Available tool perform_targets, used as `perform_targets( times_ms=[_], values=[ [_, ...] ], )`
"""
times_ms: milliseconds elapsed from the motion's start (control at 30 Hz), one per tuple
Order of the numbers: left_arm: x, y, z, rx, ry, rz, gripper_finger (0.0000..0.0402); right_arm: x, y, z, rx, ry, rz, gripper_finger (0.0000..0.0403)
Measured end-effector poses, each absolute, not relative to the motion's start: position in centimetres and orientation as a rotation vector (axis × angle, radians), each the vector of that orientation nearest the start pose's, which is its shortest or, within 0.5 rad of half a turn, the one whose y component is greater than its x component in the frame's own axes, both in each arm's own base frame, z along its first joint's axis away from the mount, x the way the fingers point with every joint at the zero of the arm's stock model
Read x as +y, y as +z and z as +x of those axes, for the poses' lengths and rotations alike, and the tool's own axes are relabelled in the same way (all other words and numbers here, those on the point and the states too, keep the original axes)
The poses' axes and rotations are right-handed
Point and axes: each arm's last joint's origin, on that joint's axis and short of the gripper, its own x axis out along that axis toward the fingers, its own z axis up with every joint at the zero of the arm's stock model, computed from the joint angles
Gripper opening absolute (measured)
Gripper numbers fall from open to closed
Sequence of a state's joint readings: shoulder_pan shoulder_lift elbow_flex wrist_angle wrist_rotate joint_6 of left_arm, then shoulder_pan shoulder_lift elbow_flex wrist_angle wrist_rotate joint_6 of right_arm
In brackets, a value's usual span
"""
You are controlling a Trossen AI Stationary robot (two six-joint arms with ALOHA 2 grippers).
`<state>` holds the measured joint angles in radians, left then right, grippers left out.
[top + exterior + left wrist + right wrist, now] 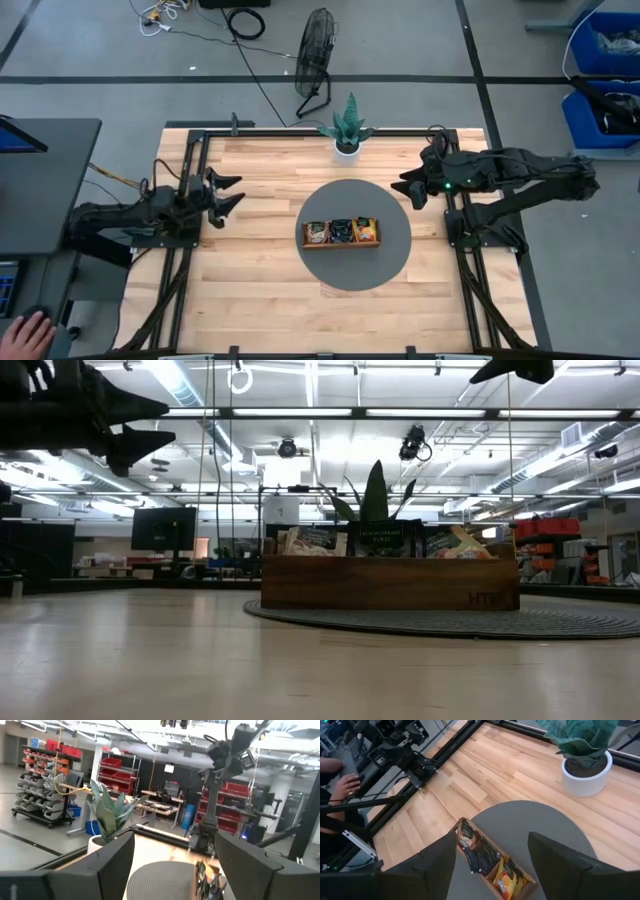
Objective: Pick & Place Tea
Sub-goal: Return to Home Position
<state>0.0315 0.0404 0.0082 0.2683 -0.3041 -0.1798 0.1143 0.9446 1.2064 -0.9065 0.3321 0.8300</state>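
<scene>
The tea sachets stand in the brown wooden tray [341, 244] on the round grey mat [355, 200] at the table's middle: pale ones [316, 232] in the left compartment, dark blue ones [341, 231] in the middle, orange-yellow ones [366, 231] on the right. They also show in the right wrist view [485, 857] and the low view [385, 540]. My left gripper [234, 193] is open and empty, raised above the table's left side. My right gripper [404, 190] is open and empty, raised over the mat's far right edge.
A potted green plant [348, 128] in a white pot stands at the table's far edge, behind the mat. A person's hand [28, 333] shows at the near left, off the table. Bare wood lies left of and in front of the mat.
</scene>
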Motion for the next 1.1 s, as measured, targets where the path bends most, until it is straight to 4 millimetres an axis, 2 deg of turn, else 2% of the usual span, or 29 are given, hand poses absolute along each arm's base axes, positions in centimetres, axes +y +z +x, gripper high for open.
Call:
perform_targets(
  times_ms=[133,200,433,700,800,900,1000,1100],
  values=[
    [1.2,18.5,9.4,-0.215,0.316,-0.211,0.0280,1.0,38.0,16.6,0.512,-0.459,0.652,0.0254],
    [1.1,18.9,9.3,-0.210,0.315,-0.203,0.0280,1.0,37.9,16.8,0.520,-0.463,0.650,0.0254],
    [1.0,17.4,9.5,-0.048,0.265,-0.279,0.0280,1.0,37.5,17.1,0.543,-0.475,0.644,0.0254],
    [1.0,17.3,9.5,-0.026,0.267,-0.266,0.0280,1.0,37.4,17.1,0.554,-0.489,0.661,0.0254],
    [1.0,17.3,9.5,-0.027,0.267,-0.266,0.0280,0.9,37.8,16.0,0.538,-0.491,0.661,0.0252],
    [1.0,17.4,9.5,-0.042,0.267,-0.267,0.0280,0.6,38.1,14.1,0.522,-0.524,0.647,0.0239],
    [1.0,17.5,9.5,-0.064,0.268,-0.275,0.0280,0.3,38.2,11.9,0.486,-0.574,0.637,0.0219],
    [1.0,17.6,9.5,-0.079,0.266,-0.279,0.0280,0.4,37.6,11.3,0.395,-0.521,0.599,0.0188]
  ],
)
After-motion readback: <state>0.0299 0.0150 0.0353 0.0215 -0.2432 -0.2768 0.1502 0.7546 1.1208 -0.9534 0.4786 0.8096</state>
